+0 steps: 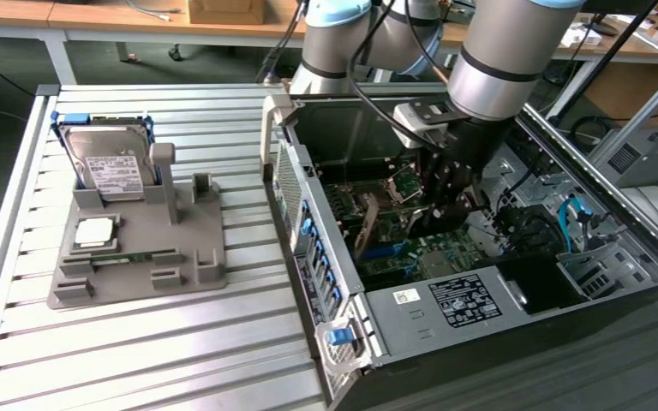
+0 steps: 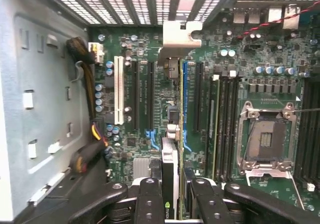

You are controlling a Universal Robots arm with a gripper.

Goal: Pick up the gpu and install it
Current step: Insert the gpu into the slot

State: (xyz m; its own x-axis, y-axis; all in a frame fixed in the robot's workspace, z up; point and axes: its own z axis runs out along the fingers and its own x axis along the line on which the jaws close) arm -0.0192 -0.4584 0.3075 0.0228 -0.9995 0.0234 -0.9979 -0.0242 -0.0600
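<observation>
Gripper (image 2: pixel 172 196) partly closed, clamping the gpu (image 2: pixel 170 159) edge-on above the motherboard (image 2: pixel 135 134).

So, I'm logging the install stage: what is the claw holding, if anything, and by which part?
The claw holds the gpu edge-on by its top edge, a finger on each flat face, above the motherboard slots.

Ext. view: arm's upper links run off top edge; hand (image 1: pixel 449 184) sits deep in the case (image 1: pixel 603 257), fingertips hidden behind arm & wall. Wrist view: gpu (image 2: pixel 170 184) seen edge-on, its faces not visible, lower end cut by frame edge. PSU label (image 1: pixel 463 298) text too small to read.
</observation>
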